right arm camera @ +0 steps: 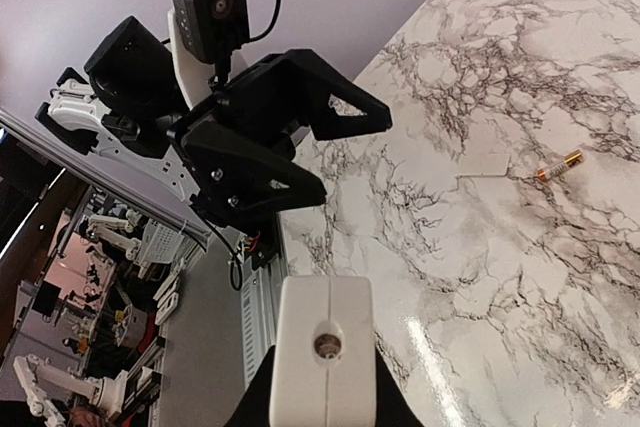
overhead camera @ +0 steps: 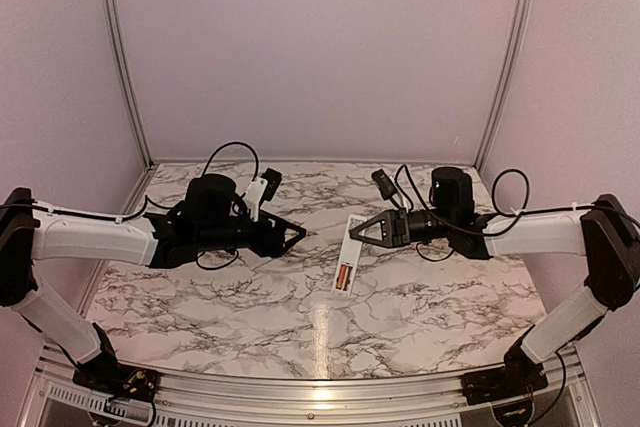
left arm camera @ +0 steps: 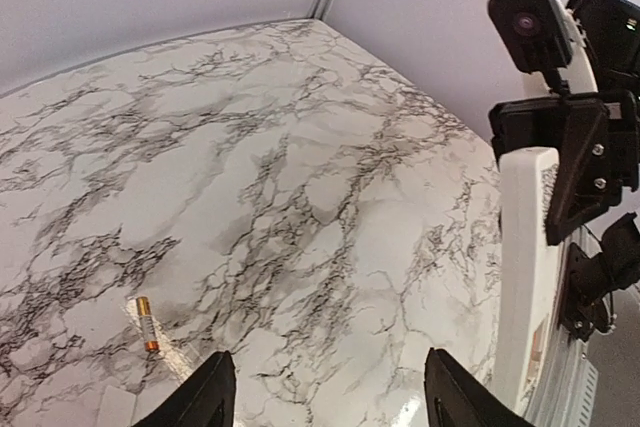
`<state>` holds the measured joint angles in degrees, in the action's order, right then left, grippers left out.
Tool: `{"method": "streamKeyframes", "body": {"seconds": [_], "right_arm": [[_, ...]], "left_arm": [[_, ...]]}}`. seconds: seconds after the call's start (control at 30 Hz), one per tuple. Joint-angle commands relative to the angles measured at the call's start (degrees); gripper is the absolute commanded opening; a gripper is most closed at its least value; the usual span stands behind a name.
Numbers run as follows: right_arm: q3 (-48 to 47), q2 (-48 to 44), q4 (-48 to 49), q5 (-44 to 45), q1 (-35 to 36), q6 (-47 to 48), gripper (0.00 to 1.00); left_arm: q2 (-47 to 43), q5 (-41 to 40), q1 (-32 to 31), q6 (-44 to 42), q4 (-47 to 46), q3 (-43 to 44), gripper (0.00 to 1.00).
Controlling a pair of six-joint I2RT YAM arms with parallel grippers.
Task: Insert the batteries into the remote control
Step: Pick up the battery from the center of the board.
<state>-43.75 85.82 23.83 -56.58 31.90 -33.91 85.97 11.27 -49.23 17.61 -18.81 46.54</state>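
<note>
The left gripper (left arm camera: 328, 377) is spread wide and holds nothing. Ahead of its left finger, low on the table (left arm camera: 300, 167), lies a loose battery (left arm camera: 146, 323). It looks light, hard and smooth, so likely to roll. It is probably best pinched across the middle of its barrel. Off the right finger, the remote (overhead camera: 346, 259) hangs edge-on and tilted, clear of the table. A second battery (overhead camera: 343, 275) appears seated in the remote's slot. The right gripper (overhead camera: 362, 229) is clamped on the remote's upper end. The stiff, slick plastic may pivot if its free end is pushed.
</note>
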Motion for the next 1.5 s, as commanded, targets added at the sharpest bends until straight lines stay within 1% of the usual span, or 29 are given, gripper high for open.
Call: {"method": "streamKeyframes", "body": {"seconds": [0.0,0.07,0.13,0.23,0.3,0.4,0.73,0.87,1.27,1.37,1.47], "right_arm": [[1.79,-1.10,5.71,-0.74,-1.53,-3.51,0.00],[2.12,-0.50,5.95,-0.24,-2.02,-4.24,0.00],[2.33,0.28,5.73,0.23,-2.69,-4.84,0.00],[2.91,1.05,6.40,0.15,-3.75,-5.95,0.00],[3.33,1.11,6.49,0.15,-4.39,-6.03,0.00],[3.53,1.09,5.98,0.23,-4.78,-5.76,0.00],[4.68,2.15,7.37,-0.33,-4.80,-6.87,0.00],[4.82,2.84,8.72,-0.72,-4.79,-7.97,0.00],[4.97,3.26,8.64,-1.07,-4.83,-7.34,0.00],[4.78,3.46,8.36,-1.12,-4.79,-7.10,0.00],[4.67,3.69,8.08,-0.92,-4.83,-6.89,0.00]], "left_arm": [[3.61,-14.63,1.40,-4.69,17.88,8.11,0.65],[7.13,-17.84,1.73,-5.79,24.02,12.36,0.62],[11.65,-19.43,1.86,-7.13,28.64,16.72,0.55],[17.37,-19.72,1.87,-8.94,33.65,21.89,0.48],[20.46,-20.34,1.99,-9.69,35.27,24.35,0.44],[24.10,-20.82,2.14,-10.02,35.94,26.59,0.39],[31.88,-20.94,2.48,-11.05,37.23,32.67,0.34],[33.88,-20.92,2.54,-11.24,37.84,34.13,0.32],[37.17,-22.89,3.20,-11.77,38.28,36.85,0.27],[37.99,-22.30,3.88,-11.51,38.00,36.95,0.23],[38.35,-21.44,4.57,-11.09,37.90,36.89,0.15]]}}
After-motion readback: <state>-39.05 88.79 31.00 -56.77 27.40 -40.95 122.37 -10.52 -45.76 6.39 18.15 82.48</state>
